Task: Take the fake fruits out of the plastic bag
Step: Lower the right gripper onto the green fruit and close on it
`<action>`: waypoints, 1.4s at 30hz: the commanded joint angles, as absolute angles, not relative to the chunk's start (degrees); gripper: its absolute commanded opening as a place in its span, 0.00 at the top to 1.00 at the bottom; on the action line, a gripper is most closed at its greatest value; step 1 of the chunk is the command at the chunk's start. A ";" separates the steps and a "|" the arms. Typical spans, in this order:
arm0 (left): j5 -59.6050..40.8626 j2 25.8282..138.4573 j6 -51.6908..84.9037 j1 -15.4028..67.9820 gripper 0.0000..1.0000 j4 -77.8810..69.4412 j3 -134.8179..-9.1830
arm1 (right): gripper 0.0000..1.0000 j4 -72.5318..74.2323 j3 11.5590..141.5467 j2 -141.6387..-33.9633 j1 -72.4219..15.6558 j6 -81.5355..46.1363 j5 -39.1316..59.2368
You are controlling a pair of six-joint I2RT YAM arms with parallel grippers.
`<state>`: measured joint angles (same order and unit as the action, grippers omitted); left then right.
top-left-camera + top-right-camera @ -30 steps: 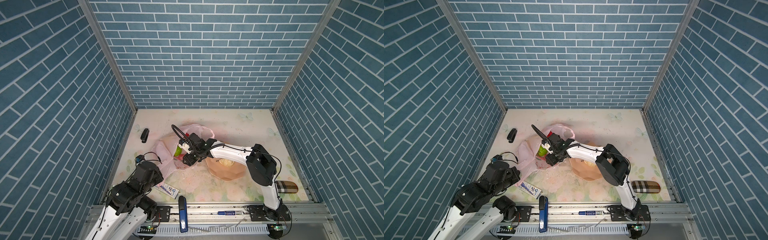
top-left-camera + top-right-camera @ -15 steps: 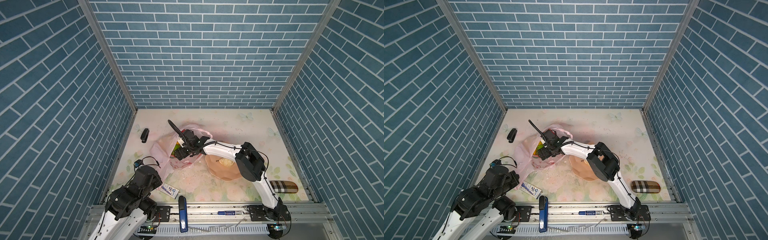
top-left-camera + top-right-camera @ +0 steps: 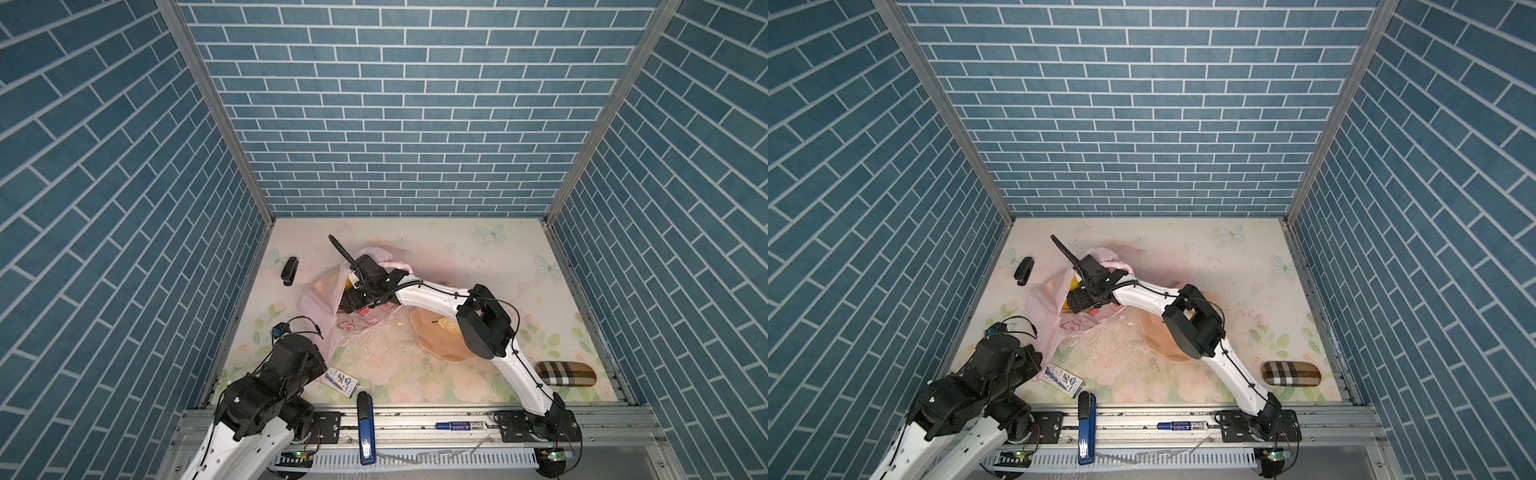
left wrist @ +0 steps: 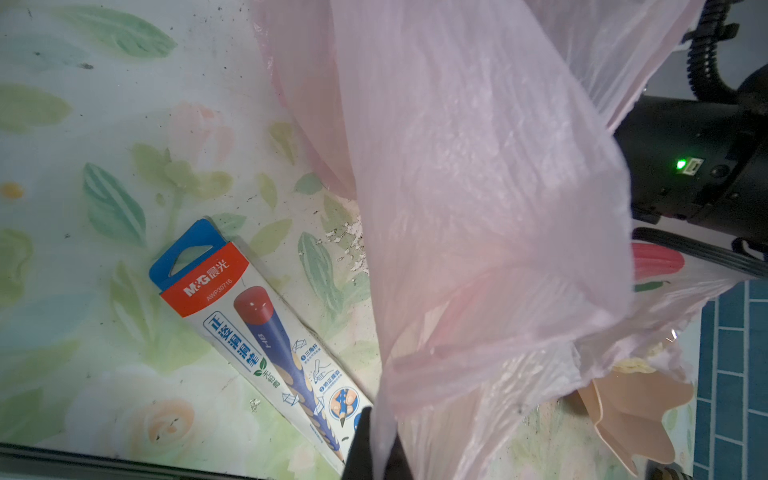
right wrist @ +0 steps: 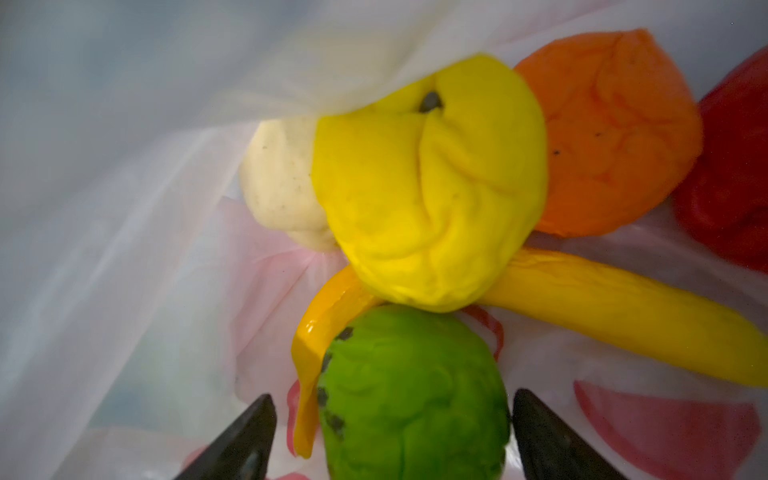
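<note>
**Top views:** On a floral table, the plastic bag (image 3: 320, 303) lies at ten o'clock from a peach plate (image 3: 428, 345). The right gripper (image 3: 348, 305) reaches in from between three and four o'clock, its tip inside the bag's mouth. The left gripper (image 3: 1037, 362) sits at seven o'clock of the bag.

**Left wrist view:** The left gripper's fingers are pinched together on a fold of pink film. Beside it, a pencil box (image 4: 249, 324) reads "M&G", "AWP30716" and "HB", plus Chinese characters.

**Right wrist view:** Inside the bag, the right gripper's jaws stand apart and empty, flanking the green ball (image 5: 411, 395), which is straight ahead. Beyond it the yellow round fruit (image 5: 428, 187) rests on the banana (image 5: 623, 316), whose long axis runs crosswise. The orange (image 5: 611, 133), the red fruit (image 5: 735, 174) and a cream fruit (image 5: 278, 178) lie deepest. The right arm is nearest, and closing now would likely take the green ball.
</note>
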<state>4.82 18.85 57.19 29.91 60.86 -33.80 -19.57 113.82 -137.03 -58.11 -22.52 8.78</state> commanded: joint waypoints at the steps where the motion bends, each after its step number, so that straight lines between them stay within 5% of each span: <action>1: 4.40 17.93 57.64 29.75 0.95 61.57 -32.92 | 0.12 -21.80 117.50 -138.91 -57.32 -25.26 8.58; 11: 4.46 17.53 57.79 29.77 0.95 61.42 -32.83 | 0.18 -23.22 119.63 -141.59 -56.63 -26.28 9.96; 25: 7.07 19.10 57.45 29.71 0.95 55.63 -33.60 | 0.58 -20.30 114.40 -136.75 -55.90 -24.47 12.57; 42: 10.73 38.21 45.21 29.68 0.94 39.23 -43.71 | 0.67 -22.10 98.80 -117.44 -57.37 -20.07 14.59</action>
<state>9.43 36.18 48.66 29.91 43.72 -41.54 -20.56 101.45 -120.68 -56.80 -22.46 13.87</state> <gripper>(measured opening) 0.064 0.639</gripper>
